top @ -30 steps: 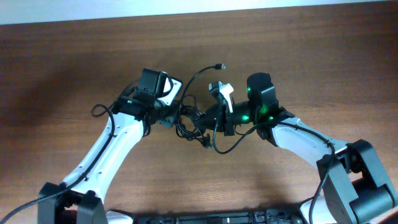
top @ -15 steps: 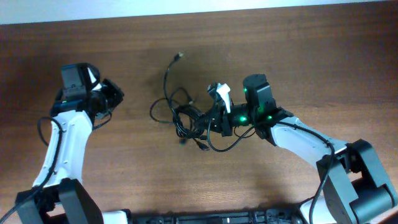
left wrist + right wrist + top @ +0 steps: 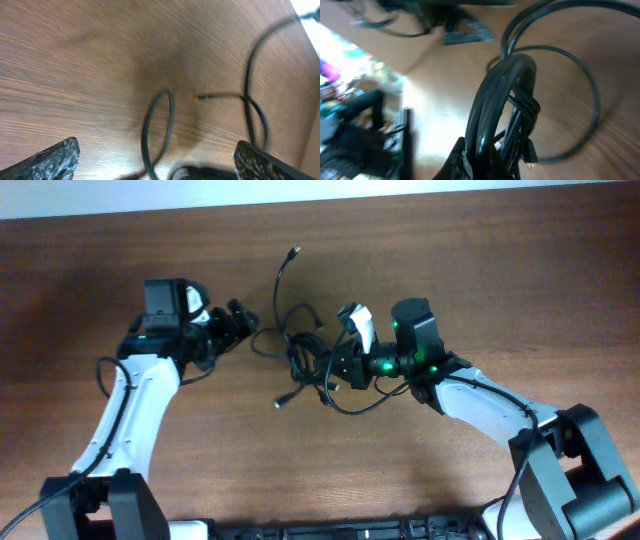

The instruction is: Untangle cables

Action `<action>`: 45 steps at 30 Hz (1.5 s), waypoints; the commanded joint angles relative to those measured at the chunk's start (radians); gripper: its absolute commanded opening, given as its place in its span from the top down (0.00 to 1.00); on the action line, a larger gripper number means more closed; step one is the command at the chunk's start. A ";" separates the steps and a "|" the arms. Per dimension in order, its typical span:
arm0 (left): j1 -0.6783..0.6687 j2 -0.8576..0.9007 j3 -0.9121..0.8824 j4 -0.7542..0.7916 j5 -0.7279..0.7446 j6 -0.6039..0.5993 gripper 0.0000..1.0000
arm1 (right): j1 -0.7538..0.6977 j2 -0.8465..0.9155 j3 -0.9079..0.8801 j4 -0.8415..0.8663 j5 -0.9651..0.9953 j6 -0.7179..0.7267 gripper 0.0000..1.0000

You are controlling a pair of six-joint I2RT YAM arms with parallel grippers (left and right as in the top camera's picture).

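The cables (image 3: pixel 303 352) lie as a black tangle at the table's middle, with one loose end (image 3: pixel 293 252) reaching toward the far edge and a plug tip (image 3: pixel 281 403) toward the near side. My right gripper (image 3: pixel 336 370) is shut on the right side of the tangle. In the right wrist view the bundled cables (image 3: pixel 506 95) rise out of the gripper (image 3: pixel 487 162), and a small gold-tipped plug (image 3: pixel 531 152) hangs beside them. My left gripper (image 3: pixel 243 323) stands wide open just left of the tangle. A loop of cable (image 3: pixel 170 107) lies ahead of the left gripper (image 3: pixel 157 165).
The brown wooden table (image 3: pixel 480 270) ends at a pale wall strip along the far edge (image 3: pixel 320 192). The arm bases sit at the near corners, the left base (image 3: pixel 110 505) and the right base (image 3: pixel 575 470).
My left gripper let go of the tangle, swung far left, then came back beside it with its jaws wide open. The tangle shifted and one loose end now points toward the far edge.
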 commanded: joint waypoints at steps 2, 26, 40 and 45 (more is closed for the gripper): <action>-0.109 0.010 0.004 -0.002 0.014 -0.127 0.01 | -0.001 -0.013 0.002 -0.072 0.214 0.003 0.96; -0.356 0.152 0.004 -0.138 -0.296 -0.472 0.66 | 0.078 -0.091 0.015 -0.176 0.254 0.093 0.96; -0.357 0.091 0.087 -0.130 -0.437 -0.288 1.00 | 0.101 -0.085 0.014 -0.244 0.311 0.234 0.96; -0.367 -0.038 0.096 -0.144 -0.529 -0.277 1.00 | 0.116 -0.085 0.014 -0.155 0.434 0.650 0.96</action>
